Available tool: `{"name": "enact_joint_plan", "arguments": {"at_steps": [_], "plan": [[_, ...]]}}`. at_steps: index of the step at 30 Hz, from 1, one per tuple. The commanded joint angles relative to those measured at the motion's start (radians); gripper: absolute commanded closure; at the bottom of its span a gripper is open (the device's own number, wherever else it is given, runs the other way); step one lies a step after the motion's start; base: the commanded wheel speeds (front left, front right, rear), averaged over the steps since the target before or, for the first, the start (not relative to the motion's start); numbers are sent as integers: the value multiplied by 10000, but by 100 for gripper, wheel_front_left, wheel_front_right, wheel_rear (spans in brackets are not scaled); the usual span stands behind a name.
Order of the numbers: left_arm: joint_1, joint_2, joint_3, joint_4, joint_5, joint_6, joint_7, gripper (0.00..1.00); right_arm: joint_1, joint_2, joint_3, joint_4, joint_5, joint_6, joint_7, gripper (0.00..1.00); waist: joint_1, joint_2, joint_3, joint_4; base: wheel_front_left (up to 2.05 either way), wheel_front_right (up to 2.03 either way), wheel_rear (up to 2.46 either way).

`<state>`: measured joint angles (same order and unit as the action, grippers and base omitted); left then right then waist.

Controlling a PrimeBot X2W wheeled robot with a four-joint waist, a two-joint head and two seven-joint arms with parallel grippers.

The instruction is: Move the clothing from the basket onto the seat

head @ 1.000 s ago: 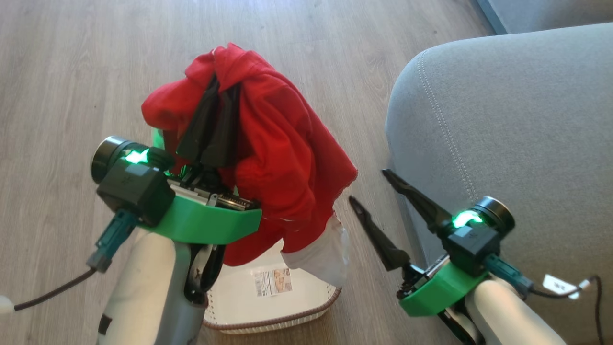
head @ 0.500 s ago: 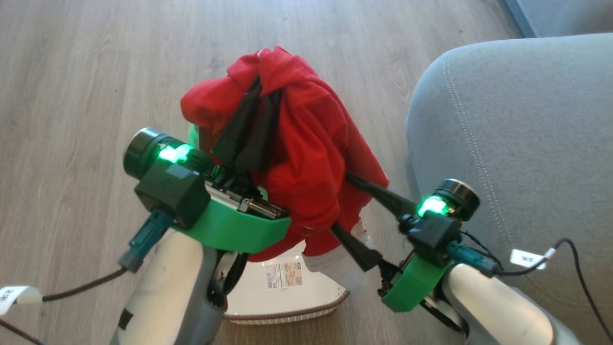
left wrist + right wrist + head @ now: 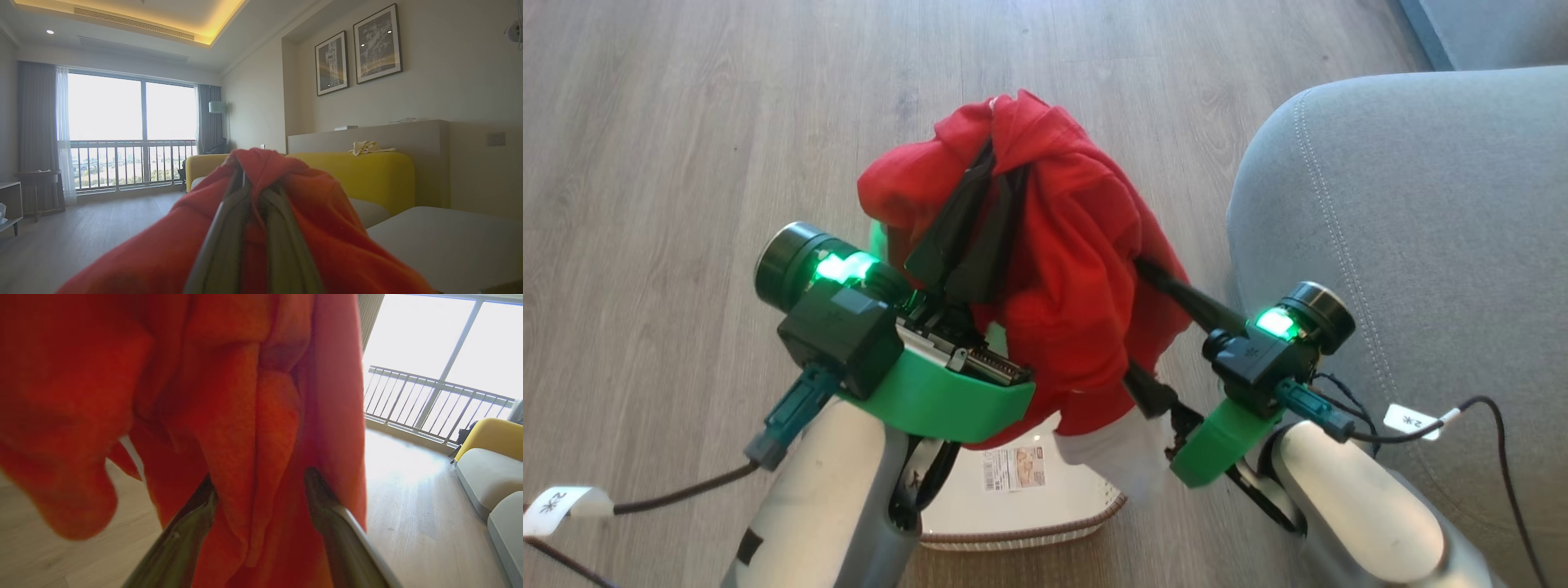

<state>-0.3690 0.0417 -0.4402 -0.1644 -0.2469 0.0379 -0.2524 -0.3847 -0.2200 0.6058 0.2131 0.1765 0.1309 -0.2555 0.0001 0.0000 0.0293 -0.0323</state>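
Garment [image 3: 1078,269], bright red soft fabric: hangs lengthwise downward over cream perforated plastic basket [image 3: 1029,535], top bunch pinched in closed left gripper [image 3: 1005,163]. Wide-open right gripper [image 3: 1139,322] straddles 1 hanging fold, unclamped. Large grey upholstered seat cushion [image 3: 1421,229] lies rightward, nearer right arm.

My head camera looks steeply down; both wrist cameras, roughly level, sit close against the same bright red fabric garment [image 3: 1078,269].

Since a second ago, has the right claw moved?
Yes. The right claw went left, away from the sofa cushion, and its open fingers now straddle the hanging red garment.
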Motion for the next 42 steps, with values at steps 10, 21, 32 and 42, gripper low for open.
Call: {"name": "enact_joint_plan", "arguments": {"at_steps": [10,21,32,42], "plan": [[-482,85,232,-428,-124,23,-93,100,242,900,-1019,215,-1361,-2,-63,0,-1,0,-95,90,0,0,0],[-467,85,-172,-467,368,-177,-93,100,-129,1010,-408,756,-1961,-2,-63,0,-1,0,-149,218,0,0,0],[-589,85,-612,-357,580,-486,-93,100,-652,1145,81,1030,-1954,-2,-63,0,-1,0,-14,308,0,0,0],[-640,85,-1185,-409,575,-761,-93,100,-747,1468,-624,1466,-2442,-2,-63,0,-1,0,32,436,0,0,0]]}}
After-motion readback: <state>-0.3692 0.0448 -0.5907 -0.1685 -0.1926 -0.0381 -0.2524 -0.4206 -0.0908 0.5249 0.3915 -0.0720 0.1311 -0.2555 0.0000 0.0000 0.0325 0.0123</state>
